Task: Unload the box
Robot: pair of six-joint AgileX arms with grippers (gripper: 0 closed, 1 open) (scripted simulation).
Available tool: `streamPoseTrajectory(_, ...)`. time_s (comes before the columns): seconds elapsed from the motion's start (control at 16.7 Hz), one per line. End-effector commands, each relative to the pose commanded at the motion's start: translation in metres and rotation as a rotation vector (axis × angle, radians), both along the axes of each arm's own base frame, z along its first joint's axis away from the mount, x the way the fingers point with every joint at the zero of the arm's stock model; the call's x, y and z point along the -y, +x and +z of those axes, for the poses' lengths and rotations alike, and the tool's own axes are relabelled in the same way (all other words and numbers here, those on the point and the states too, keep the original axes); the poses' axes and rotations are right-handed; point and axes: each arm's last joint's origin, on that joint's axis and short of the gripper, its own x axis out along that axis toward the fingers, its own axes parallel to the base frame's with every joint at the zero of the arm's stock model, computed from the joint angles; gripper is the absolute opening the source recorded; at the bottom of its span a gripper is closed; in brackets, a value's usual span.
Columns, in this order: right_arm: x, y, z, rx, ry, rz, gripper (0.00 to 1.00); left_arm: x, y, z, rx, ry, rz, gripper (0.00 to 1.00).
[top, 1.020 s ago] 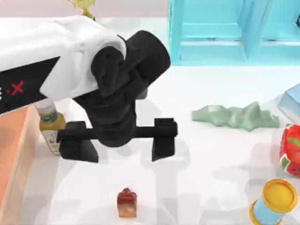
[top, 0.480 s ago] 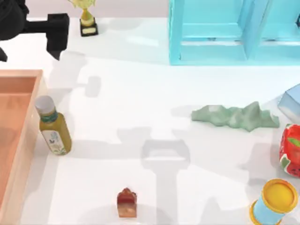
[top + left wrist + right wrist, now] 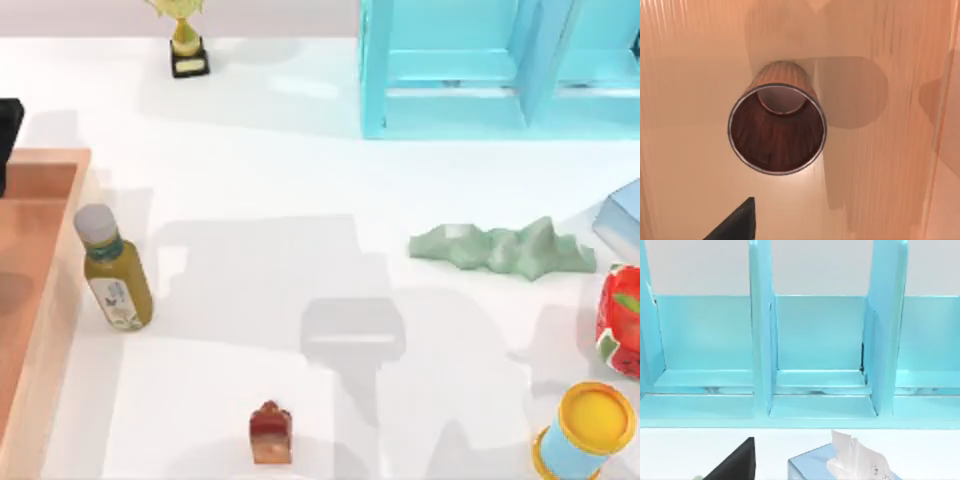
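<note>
While left tool (image 3: 735, 225) hovers over box (image 3: 40, 330), spread unreadable, wrist view reveals wooden cup (image 3: 777, 127) inside.

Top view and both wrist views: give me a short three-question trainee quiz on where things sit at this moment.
1. True or false: the olive-green bottle with the grey cap lies inside the large shallow salmon-orange box.
2. What stands in the box under the left wrist camera? A) a dark-brown wooden cup B) a yellow-lidded can C) a red cube
3. Fill in: the right wrist camera faces the cyan ___ unit.

Key:
1. False; it stands on the white table, just outside the box's wall.
2. A, the cup.
3. shelf
</note>
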Motion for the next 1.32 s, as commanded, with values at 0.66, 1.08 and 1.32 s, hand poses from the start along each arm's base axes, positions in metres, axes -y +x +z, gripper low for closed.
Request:
streamPoseTrajectory(0.66, 0.000, 0.000, 0.000, 0.000, 0.000, 0.000, 1.00, -0.015, 0.001, -0.012, -0.013, 0.008, 0.000, 1.00)
streamPoseTrajectory(1.08, 0.000, 0.000, 0.000, 0.000, 0.000, 0.000, 1.00, -0.019, 0.001, -0.087, -0.008, 0.009, 0.000, 1.00)
streamPoseTrajectory(1.32, 0.000, 0.000, 0.000, 0.000, 0.000, 0.000, 1.00, -0.016, 0.000, -0.102, -0.012, 0.008, 0.000, 1.00)
